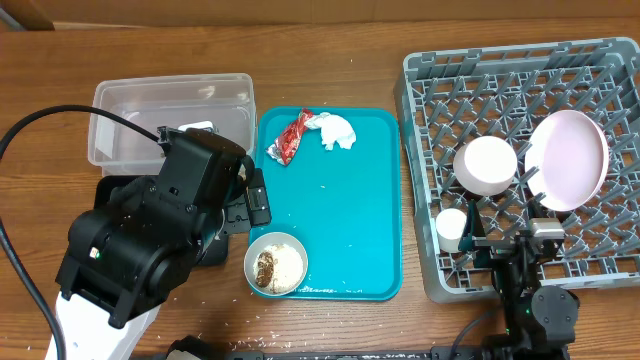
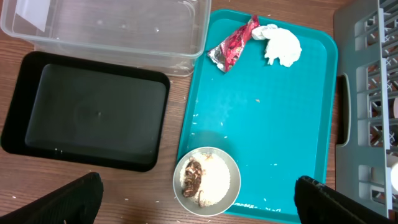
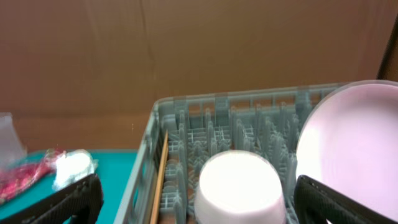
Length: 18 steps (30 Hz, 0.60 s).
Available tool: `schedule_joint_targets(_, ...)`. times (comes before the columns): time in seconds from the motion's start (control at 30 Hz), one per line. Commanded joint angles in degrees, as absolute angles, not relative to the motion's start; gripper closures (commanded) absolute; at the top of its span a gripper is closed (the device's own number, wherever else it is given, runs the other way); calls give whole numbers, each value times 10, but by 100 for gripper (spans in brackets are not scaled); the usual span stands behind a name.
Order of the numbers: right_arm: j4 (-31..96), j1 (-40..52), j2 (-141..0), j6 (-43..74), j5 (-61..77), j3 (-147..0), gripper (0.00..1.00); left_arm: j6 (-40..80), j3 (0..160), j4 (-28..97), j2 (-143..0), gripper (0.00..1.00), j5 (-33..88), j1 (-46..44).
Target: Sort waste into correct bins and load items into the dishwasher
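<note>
Count: two arms, one white plate [image 1: 276,265], one red wrapper [image 1: 290,138], one tissue [image 1: 338,131], one bowl [image 1: 485,165], one cup [image 1: 452,230], one pink plate [image 1: 567,160], two bins, one rack. Chopsticks [image 3: 158,177]: one wooden stick made out; cannot tell if there is a second.

Left arm [image 1: 150,240], near left: jaws spread wide, grasping nothing. Right arm [image 1: 530,300], near right, at the rack's front edge: jaws also released, empty.

Surface: brown wooden tabletop [image 1: 330,40], stray rice grains along the near edge. Brown cardboard wall behind.

Containers:
- Teal tray [image 1: 360,220]: the white plate sits in its near left corner, carrying rice [image 2: 214,180] with brown bits. Wrapper and tissue touch at its far edge.
- Black tray [image 2: 96,115]: left of the teal tray.
- Clear tub [image 1: 170,120]: directly beyond the black tray.
- Dish rack [image 1: 420,80], right: cup near left, bowl upturned beyond it, pink plate on edge to the right, chopsticks along the left wall.
</note>
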State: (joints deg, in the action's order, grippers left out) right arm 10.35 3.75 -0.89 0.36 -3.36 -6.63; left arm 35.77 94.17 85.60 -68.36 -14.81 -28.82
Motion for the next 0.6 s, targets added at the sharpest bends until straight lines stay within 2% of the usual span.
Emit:
schedule_joint_targets(0.0,5,34,-2,2,-34,-3,0,347,950,855,-678,0,-156,-285)
schedule_joint_targets(0.57,44,35,-3,2,-34,-4,0,347,950,855,-678,0,-156,-285)
